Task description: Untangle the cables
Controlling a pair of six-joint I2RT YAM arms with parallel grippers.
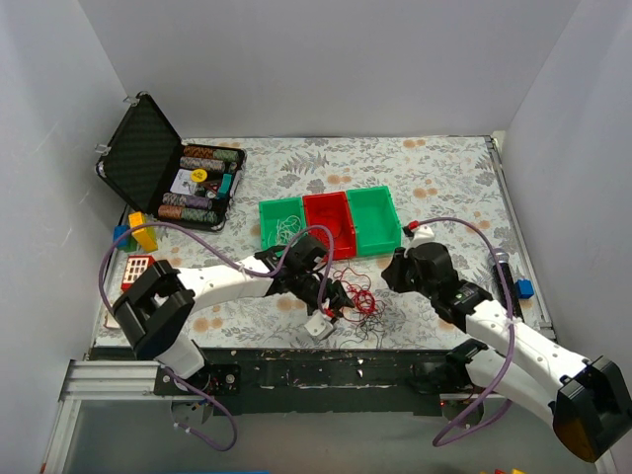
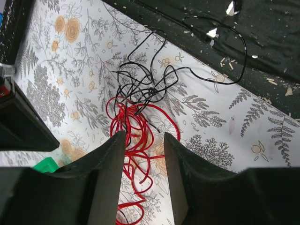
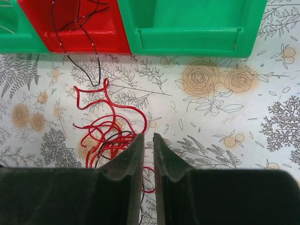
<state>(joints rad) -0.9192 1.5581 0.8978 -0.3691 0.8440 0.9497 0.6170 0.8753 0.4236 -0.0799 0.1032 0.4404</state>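
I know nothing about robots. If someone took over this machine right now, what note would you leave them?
Left gripper: open, jaws astride red loops of the cables.
Right gripper: open only a slit, over the tangle's edge, nothing visibly pinched.
Cables: on the table, red and black strands knotted together.
Done: pale wires lie in the left green bin; one black strand trails into the red bin.
Left: separate red from black.

Bright even light, near foreground perhaps soft
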